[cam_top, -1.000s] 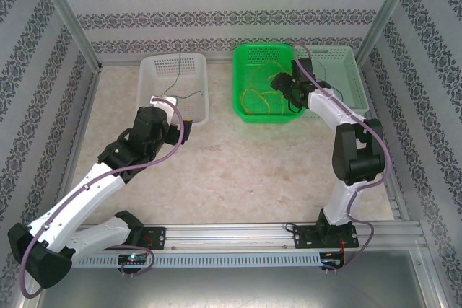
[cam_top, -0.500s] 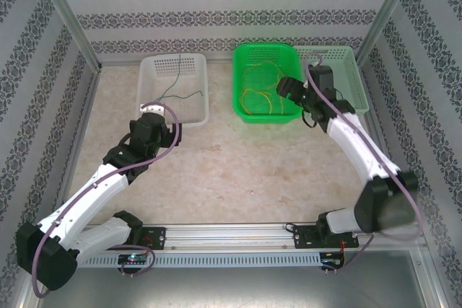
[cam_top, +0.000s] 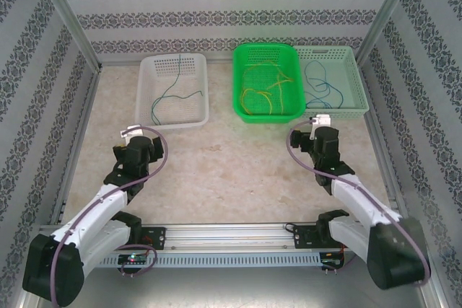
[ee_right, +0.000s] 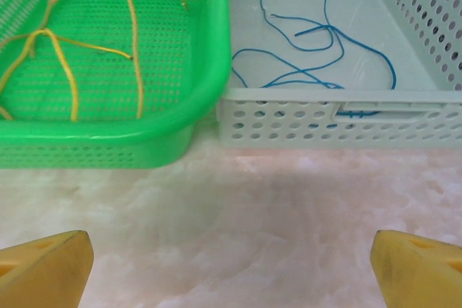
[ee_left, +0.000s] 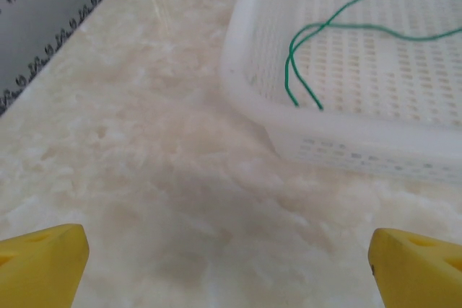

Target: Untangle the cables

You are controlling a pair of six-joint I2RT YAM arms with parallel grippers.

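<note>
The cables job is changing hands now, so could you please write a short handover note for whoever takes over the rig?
Left gripper: open, empty, above the table in front of the white basket.
Right gripper: open, empty, facing the other two baskets.
Green cable: in the white basket.
Yellow cables: in the green basket.
Blue cable: in the pale basket.
Done: colours are separated, one per basket.
Left: yellow strands cross each other, so they may need checking.
</note>
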